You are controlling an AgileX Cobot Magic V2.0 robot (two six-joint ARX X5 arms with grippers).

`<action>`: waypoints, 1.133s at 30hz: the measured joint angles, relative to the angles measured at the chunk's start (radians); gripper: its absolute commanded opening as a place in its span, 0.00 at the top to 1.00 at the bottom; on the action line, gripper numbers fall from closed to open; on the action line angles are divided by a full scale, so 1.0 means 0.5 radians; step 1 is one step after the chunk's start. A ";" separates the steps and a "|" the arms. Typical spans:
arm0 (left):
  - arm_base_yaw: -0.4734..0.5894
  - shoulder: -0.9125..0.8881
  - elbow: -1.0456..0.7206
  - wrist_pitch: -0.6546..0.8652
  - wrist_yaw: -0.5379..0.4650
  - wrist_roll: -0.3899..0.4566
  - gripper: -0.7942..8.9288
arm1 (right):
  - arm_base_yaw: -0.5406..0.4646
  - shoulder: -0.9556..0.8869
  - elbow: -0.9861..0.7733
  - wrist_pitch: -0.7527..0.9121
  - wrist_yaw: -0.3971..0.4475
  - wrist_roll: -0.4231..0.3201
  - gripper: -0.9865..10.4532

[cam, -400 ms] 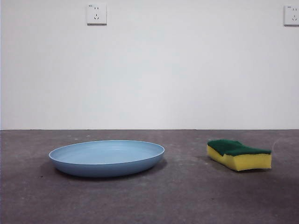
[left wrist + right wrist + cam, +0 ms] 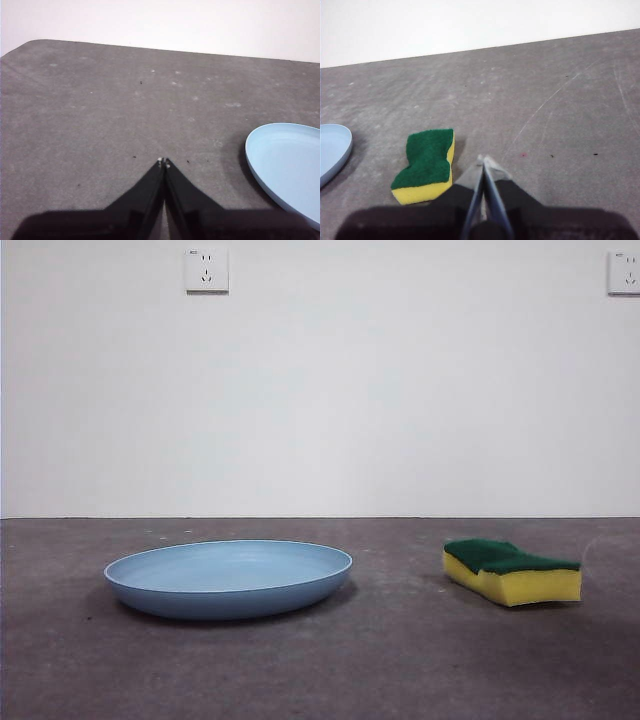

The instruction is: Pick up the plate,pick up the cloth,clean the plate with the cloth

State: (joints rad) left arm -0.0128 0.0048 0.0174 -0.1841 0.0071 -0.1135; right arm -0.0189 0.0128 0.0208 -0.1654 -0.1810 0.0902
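While both arms wait above the table (image 2: 400, 660), the left gripper (image 2: 163, 161) has its jaws pressed together on nothing, with the plate (image 2: 287, 167) lying flat off to one side of it. Same deal with the right gripper (image 2: 483, 159): jaws closed and empty, hanging near the cloth (image 2: 426, 165), not touching it. Plate and cloth sit well apart on the grey tabletop, green side up on the cloth.

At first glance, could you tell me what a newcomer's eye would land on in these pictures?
The wide light-blue plate lies flat on the grey table, left of centre in the front view. Apart from it to the right lies the cloth, really a yellow sponge with a green top. The left gripper and right gripper wait shut, holding nothing.
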 measured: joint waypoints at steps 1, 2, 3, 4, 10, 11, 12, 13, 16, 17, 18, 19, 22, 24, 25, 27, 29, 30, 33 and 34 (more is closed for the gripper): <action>0.000 0.000 0.000 0.001 0.001 0.000 0.92 | 0.000 0.000 -0.001 0.002 0.000 0.018 0.91; 0.000 0.000 0.000 0.001 0.002 0.000 0.92 | 0.000 0.000 -0.001 0.003 0.000 0.055 0.92; 0.000 0.000 0.000 0.001 0.005 -0.002 0.92 | 0.000 0.000 -0.001 0.004 0.000 0.095 0.92; 0.000 0.000 0.000 0.001 0.018 -0.007 0.92 | 0.000 0.000 -0.002 0.004 0.000 0.150 0.92; 0.000 0.000 0.026 -0.054 0.187 -0.091 0.92 | 0.000 0.037 0.012 -0.010 0.002 0.439 0.92; 0.000 0.004 0.050 -0.102 0.188 -0.123 0.92 | 0.000 0.064 0.037 -0.027 0.002 0.474 0.92; 0.000 0.011 0.075 -0.134 0.192 -0.154 0.92 | 0.000 0.094 0.066 -0.034 0.002 0.495 0.92; 0.000 0.024 0.108 -0.160 0.204 -0.190 0.92 | 0.000 0.131 0.107 -0.035 0.001 0.515 0.92; 0.000 0.093 0.214 -0.183 0.285 -0.285 0.92 | 0.000 0.284 0.275 -0.031 -0.002 0.561 0.92; 0.000 0.122 0.243 -0.185 0.310 -0.307 0.92 | 0.000 0.340 0.328 -0.031 -0.003 0.567 0.92; 0.000 0.156 0.270 -0.185 0.333 -0.332 0.92 | 0.000 0.401 0.381 -0.037 -0.005 0.572 0.92; 0.000 0.206 0.306 -0.185 0.352 -0.362 0.92 | 0.000 0.484 0.456 -0.057 -0.005 0.578 0.92; -0.001 0.317 0.390 -0.186 0.368 -0.413 0.92 | 0.000 0.694 0.648 -0.159 -0.005 0.583 0.92; -0.001 0.389 0.462 -0.185 0.376 -0.427 0.92 | 0.000 0.842 0.784 -0.239 -0.044 0.575 0.92; -0.001 0.423 0.497 -0.185 0.387 -0.427 0.92 | 0.000 0.909 0.842 -0.267 -0.080 0.560 0.92; 0.000 0.510 0.581 -0.185 0.440 -0.428 0.92 | -0.001 1.061 0.975 -0.330 -0.177 0.510 0.92; -0.001 0.617 0.664 -0.188 0.510 -0.428 0.92 | 0.000 1.202 1.101 -0.403 -0.285 0.462 0.92; -0.001 0.668 0.700 -0.198 0.546 -0.426 0.92 | 0.000 1.264 1.153 -0.439 -0.330 0.446 0.92; -0.001 0.852 0.816 -0.215 0.663 -0.417 0.92 | 0.000 1.456 1.317 -0.579 -0.475 0.380 0.92; -0.001 0.916 0.855 -0.216 0.702 -0.405 0.92 | 0.000 1.521 1.367 -0.629 -0.515 0.350 0.91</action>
State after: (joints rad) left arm -0.0132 0.4629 0.4446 -0.2920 0.3580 -0.3161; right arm -0.0189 0.7731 0.7044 -0.4797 -0.4385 0.2653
